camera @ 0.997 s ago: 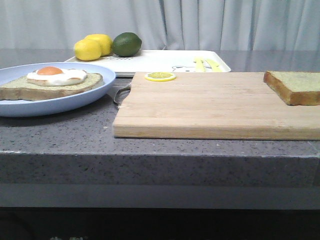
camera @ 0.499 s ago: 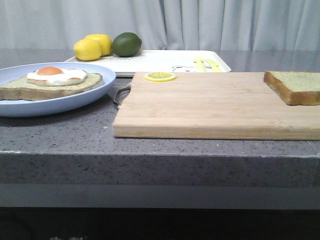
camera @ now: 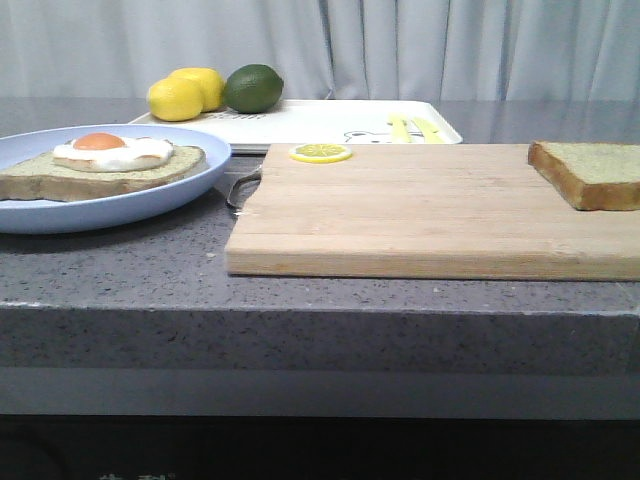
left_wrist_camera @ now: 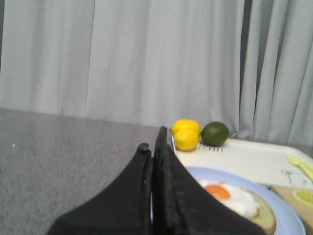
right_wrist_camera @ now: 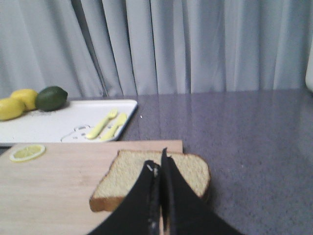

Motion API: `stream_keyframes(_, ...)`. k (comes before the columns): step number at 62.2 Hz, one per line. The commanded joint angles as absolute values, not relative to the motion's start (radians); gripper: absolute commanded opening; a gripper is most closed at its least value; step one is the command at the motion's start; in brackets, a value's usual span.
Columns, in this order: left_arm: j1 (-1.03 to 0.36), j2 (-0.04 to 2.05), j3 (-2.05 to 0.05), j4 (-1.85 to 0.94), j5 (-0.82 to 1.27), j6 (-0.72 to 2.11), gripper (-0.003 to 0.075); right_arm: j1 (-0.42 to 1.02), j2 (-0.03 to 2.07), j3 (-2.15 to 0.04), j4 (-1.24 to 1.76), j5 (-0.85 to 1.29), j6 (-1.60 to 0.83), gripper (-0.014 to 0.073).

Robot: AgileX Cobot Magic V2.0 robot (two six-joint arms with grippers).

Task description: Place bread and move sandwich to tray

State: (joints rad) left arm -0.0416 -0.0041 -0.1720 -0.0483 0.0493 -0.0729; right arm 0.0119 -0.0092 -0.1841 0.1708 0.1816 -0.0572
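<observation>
The bread (camera: pixel 590 172) lies on the right end of the wooden cutting board (camera: pixel 420 210); it also shows in the right wrist view (right_wrist_camera: pixel 127 176). The sandwich (camera: pixel 105 165), an egg-topped slice, sits on the light-blue plate (camera: pixel 150 200) at the left, and shows in the left wrist view (left_wrist_camera: pixel 234 196). The white tray (camera: pixel 330 122) stands behind, also in the right wrist view (right_wrist_camera: pixel 58 127). My left gripper (left_wrist_camera: pixel 152 142) is shut and empty, held up short of the plate. My right gripper (right_wrist_camera: pixel 157 164) is shut and empty, held up short of the bread. Neither gripper shows in the front view.
Two lemons (camera: pixel 185 95) and a lime (camera: pixel 253 88) rest on the tray's far left. A lemon slice (camera: pixel 320 153) lies on the board's far edge. Yellow cutlery (right_wrist_camera: pixel 105 125) lies on the tray. A grey curtain hangs behind the dark counter (camera: pixel 300 300).
</observation>
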Motion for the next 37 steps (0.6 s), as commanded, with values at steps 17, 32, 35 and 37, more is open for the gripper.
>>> stream_keyframes(17,-0.042,0.184,-0.635,-0.056,0.276,-0.083,-0.002,0.012,0.194,-0.61,0.138,0.412,-0.058,-0.0069)
stream_keyframes(32,-0.042,0.382,-0.874,-0.056,0.544,-0.074,-0.002,0.012,0.417,-0.8,0.142,0.604,-0.058,-0.0069)
stream_keyframes(35,-0.042,0.414,-0.893,-0.058,0.564,-0.074,-0.002,0.012,0.46,-0.821,0.151,0.641,-0.058,-0.0069)
stream_keyframes(37,-0.042,0.426,-0.893,-0.062,0.564,-0.074,-0.002,0.012,0.479,-0.824,0.157,0.649,-0.058,-0.0069)
